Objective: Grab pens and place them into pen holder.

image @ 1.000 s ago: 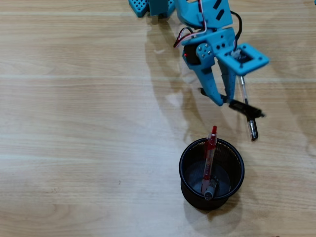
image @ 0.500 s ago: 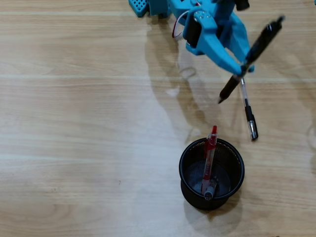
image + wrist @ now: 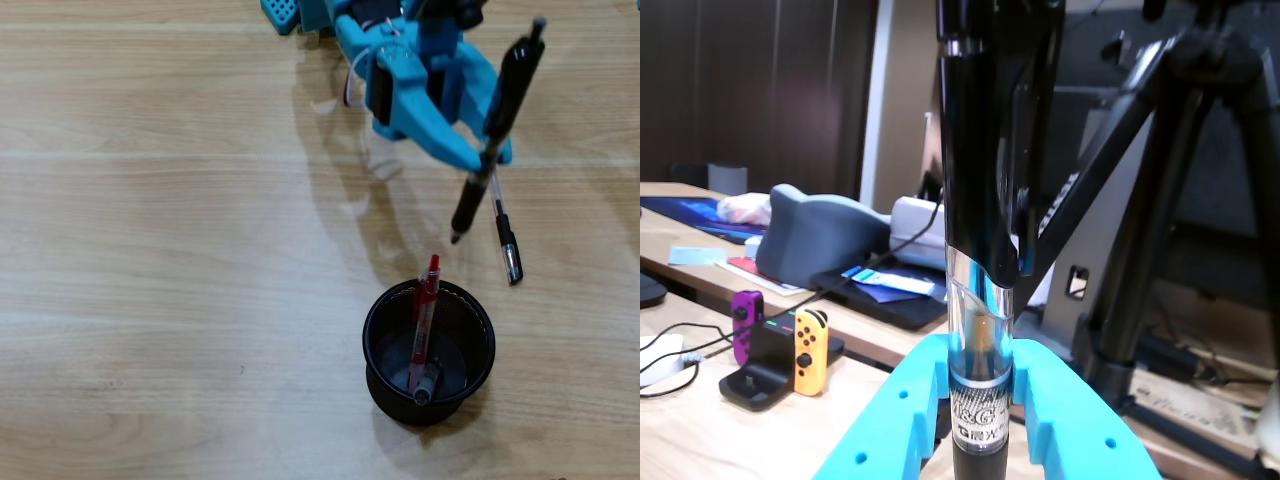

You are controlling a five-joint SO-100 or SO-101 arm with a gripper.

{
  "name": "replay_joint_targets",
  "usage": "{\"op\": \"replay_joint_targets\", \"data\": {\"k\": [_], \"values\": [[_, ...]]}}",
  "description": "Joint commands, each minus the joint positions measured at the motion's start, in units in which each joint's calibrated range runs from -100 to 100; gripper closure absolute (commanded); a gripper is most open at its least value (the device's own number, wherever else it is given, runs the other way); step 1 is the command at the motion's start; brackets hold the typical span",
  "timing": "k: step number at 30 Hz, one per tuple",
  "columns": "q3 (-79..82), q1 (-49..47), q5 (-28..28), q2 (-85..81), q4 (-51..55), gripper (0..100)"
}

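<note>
My blue gripper (image 3: pixel 485 155) is shut on a black pen (image 3: pixel 495 115), lifted off the table and tilted, tip pointing down toward the pen holder (image 3: pixel 372 330). In the wrist view the same black pen (image 3: pixel 985 200) stands clamped between the blue fingers (image 3: pixel 905 410), and my gripper (image 3: pixel 982 400) is closed round its barrel. The black mesh pen holder holds a red and clear pen (image 3: pixel 426 310) leaning on its far rim and a grey pen (image 3: pixel 427 385) low inside. A clear pen with a black cap (image 3: pixel 504 235) lies on the table right of the held pen's tip.
The arm's blue base (image 3: pixel 300 14) sits at the top edge of the overhead view. The wrist view looks out over a desk with a game controller dock (image 3: pixel 775 350) and a black tripod (image 3: pixel 1160 230) to the right.
The gripper took the black pen off the table and raised it. Over the last half second the pen swung more upright and its tip moved down toward the holder.
</note>
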Motion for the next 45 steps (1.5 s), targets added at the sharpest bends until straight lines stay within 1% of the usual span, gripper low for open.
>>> {"op": "replay_joint_targets", "data": {"k": [1,11,20,25,27,35,36,38,39,40,41,45], "values": [[-9.2,1.5,-1.4,5.9,-1.1,98],[-10.7,4.2,-4.5,17.1,-1.7,98],[-17.3,4.9,-4.5,22.4,-1.7,98],[-18.2,4.5,-4.5,22.9,-1.7,90],[-18.2,4.4,-4.5,22.7,-1.7,88],[-18.2,3.8,-4.3,21.3,-1.9,88],[-17.8,3.2,-4.2,20.5,-1.9,88],[-16.7,2.5,-4.0,18.1,-1.0,94],[-15.2,2.1,-4.0,16.7,-0.9,98],[-13.3,1.7,-4.0,15.3,-0.9,99],[-11.2,1.0,-3.7,13.6,-0.9,97],[-0.6,-1.0,0.2,4.9,-0.3,98]]}}
